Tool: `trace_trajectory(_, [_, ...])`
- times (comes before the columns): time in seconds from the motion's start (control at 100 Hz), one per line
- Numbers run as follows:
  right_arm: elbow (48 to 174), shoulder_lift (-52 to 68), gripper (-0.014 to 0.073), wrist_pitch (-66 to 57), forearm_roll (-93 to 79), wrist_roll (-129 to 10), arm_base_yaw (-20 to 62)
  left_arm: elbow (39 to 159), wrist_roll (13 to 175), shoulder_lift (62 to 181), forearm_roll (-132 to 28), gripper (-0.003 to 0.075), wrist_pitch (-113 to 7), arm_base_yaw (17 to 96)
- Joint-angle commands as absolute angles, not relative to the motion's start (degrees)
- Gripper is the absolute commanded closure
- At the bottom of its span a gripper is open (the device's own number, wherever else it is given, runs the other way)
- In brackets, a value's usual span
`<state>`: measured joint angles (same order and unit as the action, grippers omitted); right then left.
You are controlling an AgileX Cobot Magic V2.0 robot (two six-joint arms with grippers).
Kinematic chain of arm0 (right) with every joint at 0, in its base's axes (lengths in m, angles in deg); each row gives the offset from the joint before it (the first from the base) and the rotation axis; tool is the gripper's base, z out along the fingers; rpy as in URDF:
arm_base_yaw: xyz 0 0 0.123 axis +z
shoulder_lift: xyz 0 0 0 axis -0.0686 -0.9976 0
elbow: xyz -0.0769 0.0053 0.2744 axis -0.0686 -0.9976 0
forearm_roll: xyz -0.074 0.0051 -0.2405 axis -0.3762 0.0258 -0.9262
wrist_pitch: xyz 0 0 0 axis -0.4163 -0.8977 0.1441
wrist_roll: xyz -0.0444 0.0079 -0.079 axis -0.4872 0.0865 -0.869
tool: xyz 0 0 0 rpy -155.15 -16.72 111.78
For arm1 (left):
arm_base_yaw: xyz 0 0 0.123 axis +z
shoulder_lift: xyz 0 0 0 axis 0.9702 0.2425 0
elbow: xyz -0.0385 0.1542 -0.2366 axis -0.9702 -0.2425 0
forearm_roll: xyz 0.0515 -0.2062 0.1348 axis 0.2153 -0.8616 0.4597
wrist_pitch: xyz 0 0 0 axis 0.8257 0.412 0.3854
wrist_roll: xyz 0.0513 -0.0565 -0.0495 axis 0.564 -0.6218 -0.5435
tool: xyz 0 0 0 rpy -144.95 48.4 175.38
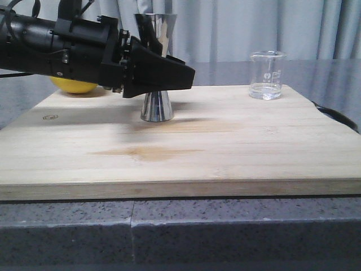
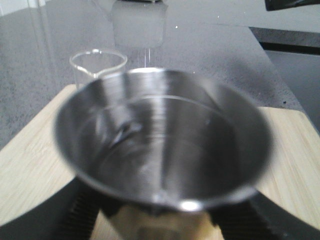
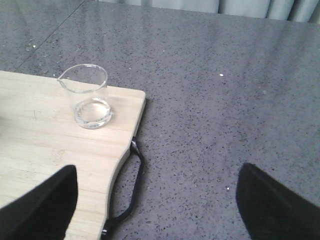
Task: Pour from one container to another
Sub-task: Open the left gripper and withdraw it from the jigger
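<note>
Jigger (image 1: 157,68) with left fingers open around its waist could tip; right fingers (image 3: 40,202), spread, idle near beaker (image 3: 90,97)

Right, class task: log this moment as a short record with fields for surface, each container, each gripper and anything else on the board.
surface: wooden cutting board on a grey speckled counter
jigger: steel jigger upright on the board, left gripper around its waist, contact unclear
beaker: glass beaker upright near the board's far right corner, apart from both grippers
right gripper: right gripper open, over the board's right edge, holding nothing
other: yellow object behind the left arm, partly hidden
</note>
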<state>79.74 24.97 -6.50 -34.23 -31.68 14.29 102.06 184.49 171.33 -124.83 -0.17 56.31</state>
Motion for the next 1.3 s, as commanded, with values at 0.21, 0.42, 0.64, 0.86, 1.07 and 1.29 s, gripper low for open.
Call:
trace_trajectory(0.21, [81.09, 25.42, 0.0031, -2.93, -34.92, -32.13, 14.38, 103.47, 171.68, 160.08, -115.58, 0.0214, -9.07, 56.54])
trace_trajectory(0.42, [81.09, 25.42, 0.0031, -3.89, -32.91, -32.13, 14.38, 103.47, 155.99, 150.19, -99.69, 0.0215, -17.90, 56.54])
trace_trajectory(0.64, [82.89, 25.42, 0.0031, -12.56, -29.19, -32.13, 14.38, 103.47, 133.33, 140.15, -77.28, 0.0215, -18.35, 56.54])
trace_trajectory(0.86, [89.75, 25.42, 0.0031, -28.90, -29.19, -32.13, 14.38, 103.47, 101.78, 129.86, -52.85, 0.0215, -18.10, 56.54])
trace_trajectory(1.07, [93.89, 25.42, 0.0031, -39.81, -29.19, -32.13, 14.38, 103.47, 71.47, 121.92, -29.69, 0.0215, -10.93, 56.54])
trace_trajectory(1.29, [94.15, 26.55, 0.0031, -39.44, -29.19, -32.13, 14.38, 103.04, 54.34, 114.76, -17.84, 0.0217, -2.89, 56.54])
